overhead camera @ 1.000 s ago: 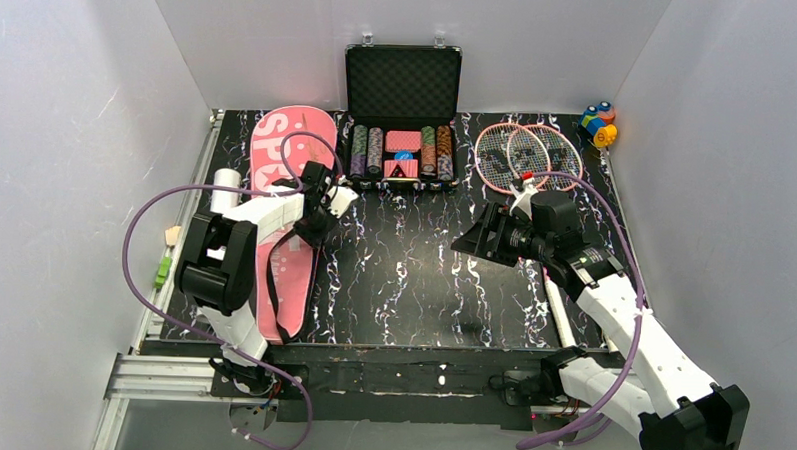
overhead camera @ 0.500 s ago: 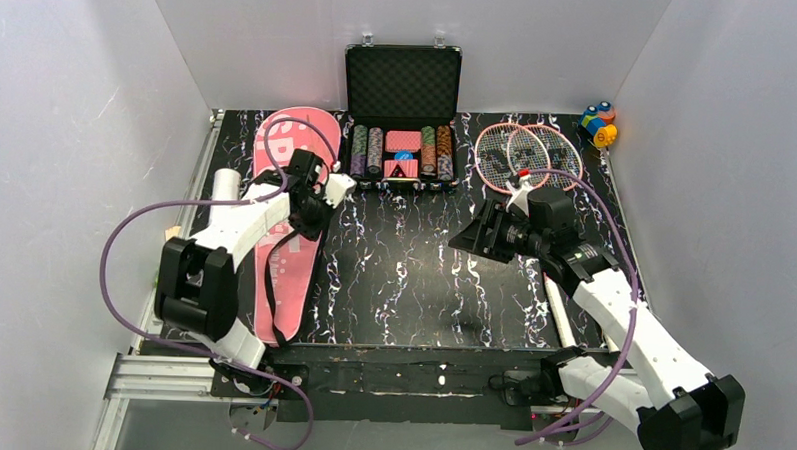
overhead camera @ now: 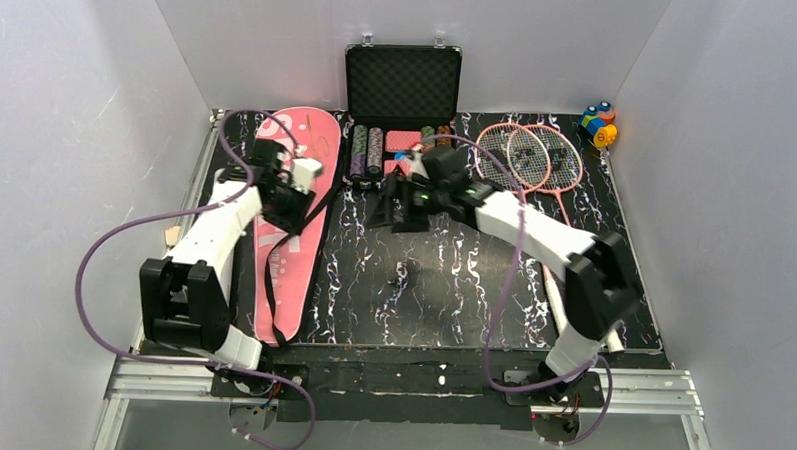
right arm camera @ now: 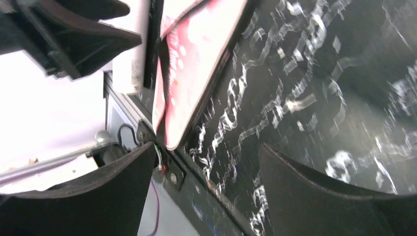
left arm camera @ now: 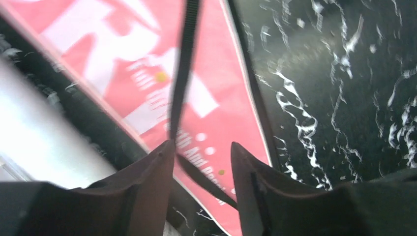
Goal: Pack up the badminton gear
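Observation:
The pink cover (overhead camera: 289,141) lettered "SPORT" lies along the table's left side, its black strap (overhead camera: 273,271) trailing over it. My left gripper (overhead camera: 291,211) hovers over the cover's middle, open; in the left wrist view (left arm camera: 202,144) the strap (left arm camera: 184,73) runs between its spread fingers. Two pink-framed rackets (overhead camera: 527,154) lie at the back right. My right gripper (overhead camera: 387,213) is open and empty above the table's middle; its wrist view (right arm camera: 206,146) faces the cover (right arm camera: 192,64) and the white tube (right arm camera: 135,49). No shuttlecocks show.
An open black case of poker chips (overhead camera: 400,115) stands at the back centre, just behind my right gripper. A small multicoloured toy (overhead camera: 598,123) sits in the back right corner. White walls close in three sides. The table's left edge and metal rail (overhead camera: 151,306) run beside the cover.
My right arm has swung far left, from by the rackets to in front of the poker case. My left gripper has moved back and left along the cover.

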Motion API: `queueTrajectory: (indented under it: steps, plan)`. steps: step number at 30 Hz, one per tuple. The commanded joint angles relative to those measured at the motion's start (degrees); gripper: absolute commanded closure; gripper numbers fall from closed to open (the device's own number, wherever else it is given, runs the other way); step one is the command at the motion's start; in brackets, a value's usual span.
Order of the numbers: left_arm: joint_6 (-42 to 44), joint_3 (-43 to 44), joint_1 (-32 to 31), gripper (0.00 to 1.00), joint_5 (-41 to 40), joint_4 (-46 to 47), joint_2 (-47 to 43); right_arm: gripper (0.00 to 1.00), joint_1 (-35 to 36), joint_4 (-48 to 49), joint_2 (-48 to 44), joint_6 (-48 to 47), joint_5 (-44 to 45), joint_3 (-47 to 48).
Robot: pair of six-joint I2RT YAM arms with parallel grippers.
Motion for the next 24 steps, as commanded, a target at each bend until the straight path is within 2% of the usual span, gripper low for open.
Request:
queueTrajectory:
  steps: [1, 9, 15, 24]
  plan:
    - [0.48, 5.07, 8.66, 0.51, 3.83, -2.20, -7.03, 0.14, 4.04, -2.91, 13.26, -2.54, 0.96, 17.27]
    - [1.24, 4.47, 14.46, 0.47, 7.22, -2.44, -7.68, 0.13, 6.76, -5.10, 29.91, -2.40, 2.36, 33.05]
    - [2.30, 2.96, 15.31, 0.45, 7.70, -1.53, -7.89, 0.19, 6.93, -3.09, 36.15, -1.35, 2.35, 37.18]
    - [5.44, -2.01, 15.39, 0.48, -0.42, 5.29, -1.47, 0.27, 6.91, -0.42, 42.96, 2.11, 1.32, 43.06]
